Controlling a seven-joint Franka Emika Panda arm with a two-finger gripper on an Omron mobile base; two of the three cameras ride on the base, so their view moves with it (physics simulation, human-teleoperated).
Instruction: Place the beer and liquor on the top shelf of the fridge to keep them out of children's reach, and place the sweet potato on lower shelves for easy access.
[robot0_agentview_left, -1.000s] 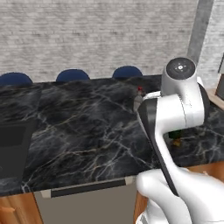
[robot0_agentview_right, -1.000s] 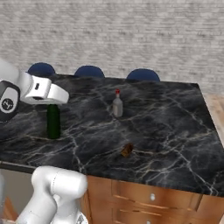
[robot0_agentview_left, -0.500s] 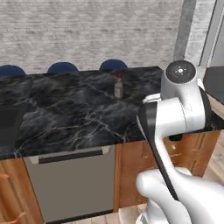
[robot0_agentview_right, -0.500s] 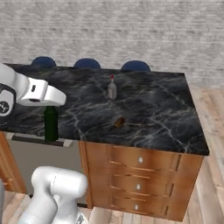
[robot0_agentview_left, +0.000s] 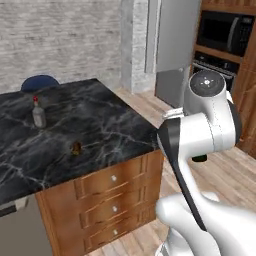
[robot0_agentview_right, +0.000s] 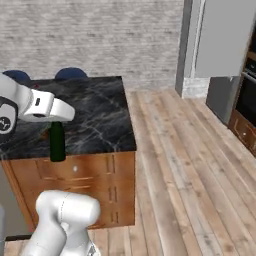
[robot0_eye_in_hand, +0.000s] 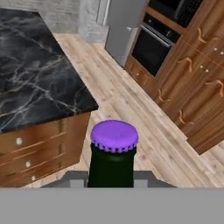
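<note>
I observe the beer (robot0_agentview_right: 57, 141), a slim dark green bottle, hanging upright beneath the white forearm in the right base view, off the surface (robot0_agentview_left: 100, 117) and in front of its near edge. In the hand view the bottle's purple cap (robot0_eye_in_hand: 114, 135) and dark neck rise at the bottom centre, directly between the fingers (robot0_eye_in_hand: 112, 183), whose tips are mostly hidden behind the glass. The fingers are pinching the beer by its neck below the cap.

The liquor (robot0_agentview_left: 38, 113), a greyish bottle with a red cap, stands upright on the black marble surface toward its far left side in the left base view. The sweet potato (robot0_agentview_left: 76, 147), a small dark reddish-brown lump, lies on the same surface nearer the front edge, well apart from the liquor.

I note 1 blue chair back (robot0_agentview_left: 39, 82) behind the surface in the left base view. The fridge (robot0_agentview_right: 220, 45) appears as a tall grey cabinet at the far right, its door open, beside a grey brick pillar (robot0_agentview_right: 186, 45). A dark oven (robot0_eye_in_hand: 150, 44) sits in the wooden cabinetry next to it. Wooden drawers (robot0_agentview_left: 112, 200) front the island; the plank floor (robot0_agentview_right: 185, 165) lies between island and fridge.
</note>
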